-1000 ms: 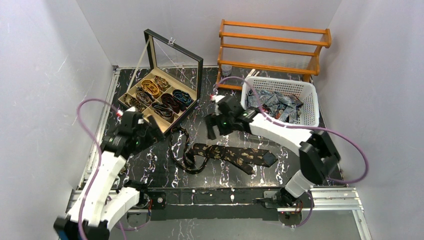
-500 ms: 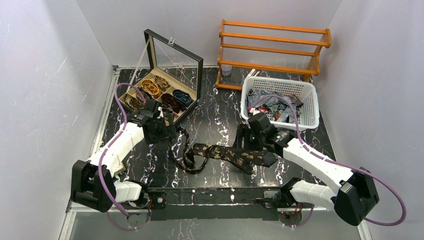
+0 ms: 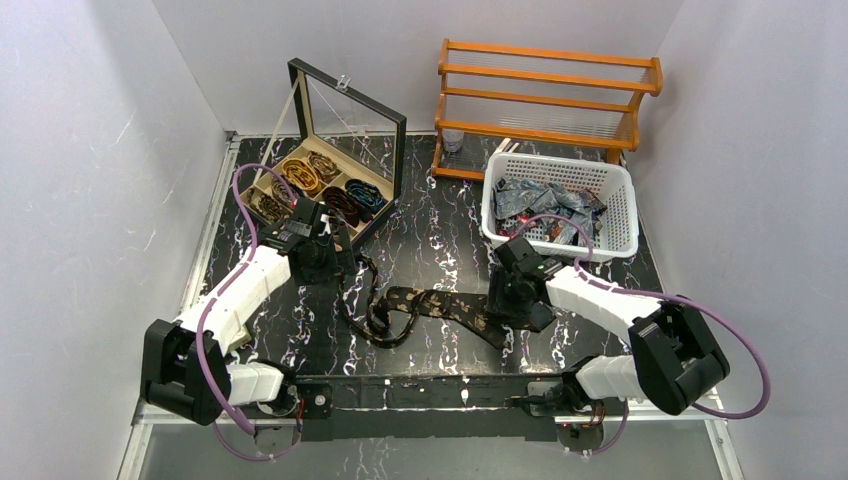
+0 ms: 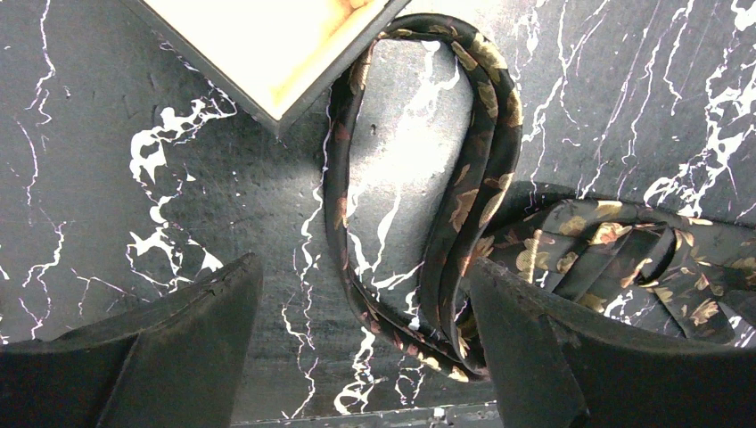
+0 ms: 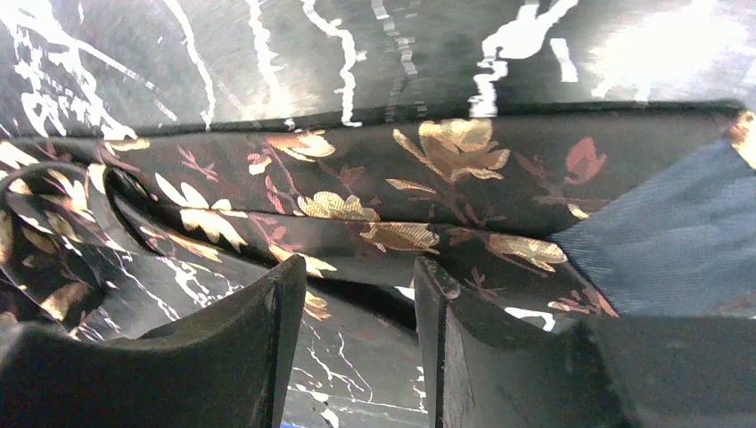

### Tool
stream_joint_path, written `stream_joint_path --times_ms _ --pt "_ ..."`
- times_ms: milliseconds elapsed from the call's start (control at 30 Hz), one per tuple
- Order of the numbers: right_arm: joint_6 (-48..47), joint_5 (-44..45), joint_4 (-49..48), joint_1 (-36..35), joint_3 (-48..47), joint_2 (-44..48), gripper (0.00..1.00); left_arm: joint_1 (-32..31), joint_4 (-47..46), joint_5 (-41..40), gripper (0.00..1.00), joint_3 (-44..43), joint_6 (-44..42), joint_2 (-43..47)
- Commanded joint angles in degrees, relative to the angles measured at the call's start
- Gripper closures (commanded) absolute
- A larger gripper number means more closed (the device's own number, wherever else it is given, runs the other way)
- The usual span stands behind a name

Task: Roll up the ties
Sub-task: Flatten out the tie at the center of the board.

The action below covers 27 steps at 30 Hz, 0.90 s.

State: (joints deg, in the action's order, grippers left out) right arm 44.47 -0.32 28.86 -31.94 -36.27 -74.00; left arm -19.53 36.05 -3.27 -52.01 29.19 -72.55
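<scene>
A dark tie (image 3: 460,308) with gold floral spots lies limp across the table's middle, its narrow end looped at the left. My left gripper (image 3: 335,262) hovers over that loop beside the box. In the left wrist view the gripper (image 4: 361,267) is open, and the doubled narrow strip (image 4: 464,187) runs between its fingers. My right gripper (image 3: 507,300) sits low at the tie's wide end. In the right wrist view that gripper (image 5: 359,267) stands partly open, with bare table in the gap. The tie's edge (image 5: 374,187) lies just past the tips, and its blue lining (image 5: 660,232) shows at the right.
A wooden compartment box (image 3: 375,222) at the back left holds several rolled ties (image 3: 300,175), and its glass lid (image 3: 350,110) stands open. A corner of the box (image 4: 267,45) shows in the left wrist view. A white basket (image 3: 625,215) of loose ties and an orange wooden rack (image 3: 550,90) stand at the back right.
The right arm has swung back and come down onto the tie's wide end, its jaws narrowing. The left arm has reached in over the loop by the box and has since held still.
</scene>
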Motion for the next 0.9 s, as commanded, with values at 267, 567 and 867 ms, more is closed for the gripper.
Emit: stream_joint_path --times_ms 267,567,867 --pt "5.50 5.06 10.03 15.14 4.14 8.34 0.41 -1.47 -2.67 -2.21 0.29 -2.18 -3.68 -8.10" --pt "-0.10 10.64 9.36 18.76 -2.89 10.25 0.41 -2.73 -3.64 -7.57 0.37 -4.45 -3.09 -12.80" --pt "-13.42 -16.37 -4.84 18.51 -0.21 15.56 0.41 -5.54 -6.48 -13.14 0.52 -5.52 -3.17 -16.92"
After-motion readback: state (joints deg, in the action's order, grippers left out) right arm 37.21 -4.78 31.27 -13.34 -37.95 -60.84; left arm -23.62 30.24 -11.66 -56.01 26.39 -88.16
